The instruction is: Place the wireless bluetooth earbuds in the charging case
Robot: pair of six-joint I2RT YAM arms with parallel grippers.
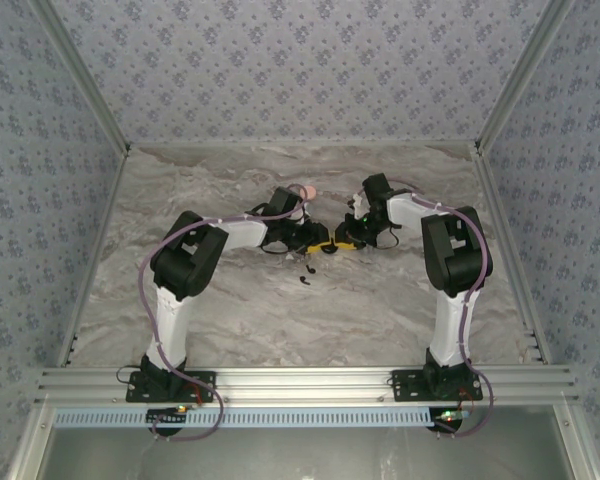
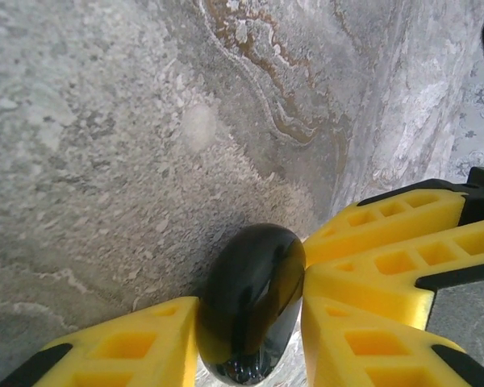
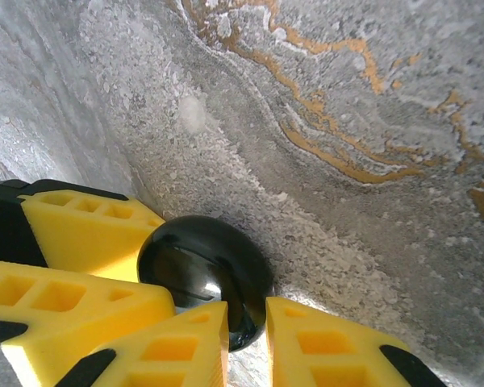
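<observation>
The left end effector (image 2: 250, 343) and right end effector (image 3: 246, 326) both clamp the case (image 2: 254, 278); the earbuds (image 1: 303, 280) lie near on the tabletop (image 1: 230, 315).

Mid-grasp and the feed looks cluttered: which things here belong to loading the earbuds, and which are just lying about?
For the job:
- charging case, pinched by left hand and right hand
- far earbud and near earbud, loose beside it

Lying about:
- pink disc, farther back
</observation>
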